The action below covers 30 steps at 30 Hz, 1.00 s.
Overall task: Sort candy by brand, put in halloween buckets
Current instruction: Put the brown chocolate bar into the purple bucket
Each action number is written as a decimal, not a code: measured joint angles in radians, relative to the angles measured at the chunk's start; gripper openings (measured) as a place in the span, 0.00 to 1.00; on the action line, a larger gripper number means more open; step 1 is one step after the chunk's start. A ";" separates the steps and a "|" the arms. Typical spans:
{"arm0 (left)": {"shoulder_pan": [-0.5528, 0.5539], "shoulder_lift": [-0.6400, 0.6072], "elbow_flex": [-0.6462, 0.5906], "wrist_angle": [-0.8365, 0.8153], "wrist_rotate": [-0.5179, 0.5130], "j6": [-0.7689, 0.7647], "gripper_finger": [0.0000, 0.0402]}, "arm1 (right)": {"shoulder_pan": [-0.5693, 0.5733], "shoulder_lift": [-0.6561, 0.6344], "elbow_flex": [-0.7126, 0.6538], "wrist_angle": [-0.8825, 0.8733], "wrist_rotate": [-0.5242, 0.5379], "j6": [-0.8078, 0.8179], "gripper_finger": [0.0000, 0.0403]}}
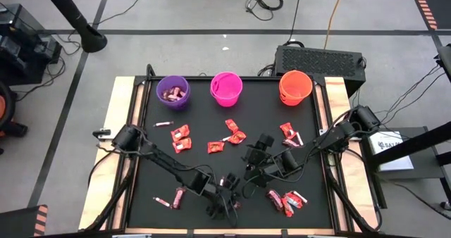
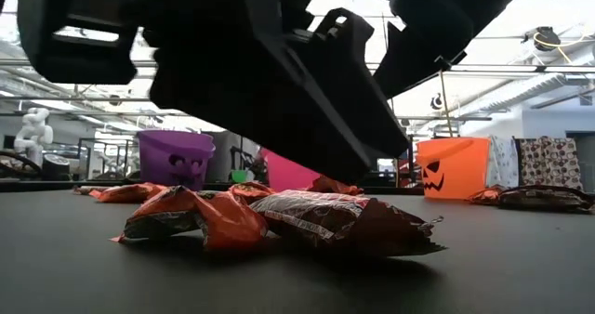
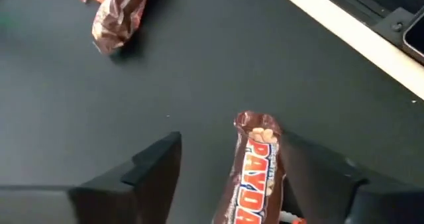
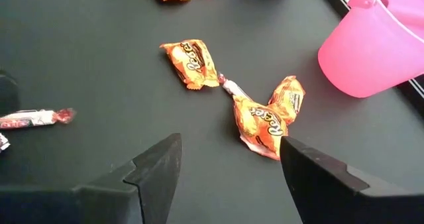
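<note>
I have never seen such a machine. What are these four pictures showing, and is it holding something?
It is a robot with two dark arms working at a black table. One picture looks down from above, one looks level across the table top, and two come from cameras on the arms' wrists.

At the table's far edge stand a purple bucket, a pink bucket and an orange bucket. Wrapped candy lies scattered on the table, such as orange Reese's packs.

The left gripper is open near the front edge, with a maroon PayDay bar lying between its fingers, not clamped. The right gripper is open above the Reese's packs and holds nothing.
</note>
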 joint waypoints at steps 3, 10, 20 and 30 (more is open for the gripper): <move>0.000 0.000 0.000 -0.003 0.001 -0.022 0.73 | 0.000 0.000 0.000 -0.001 0.000 0.000 0.61; 0.030 0.042 0.000 0.001 0.035 -0.079 0.75 | 0.000 0.000 0.000 -0.003 0.000 0.000 0.61; 0.030 0.083 0.002 0.019 0.073 -0.083 0.75 | 0.000 0.000 0.000 -0.006 0.001 0.000 0.61; 0.029 0.080 0.002 0.009 0.083 -0.076 0.66 | 0.000 0.000 0.000 -0.006 0.001 0.000 0.61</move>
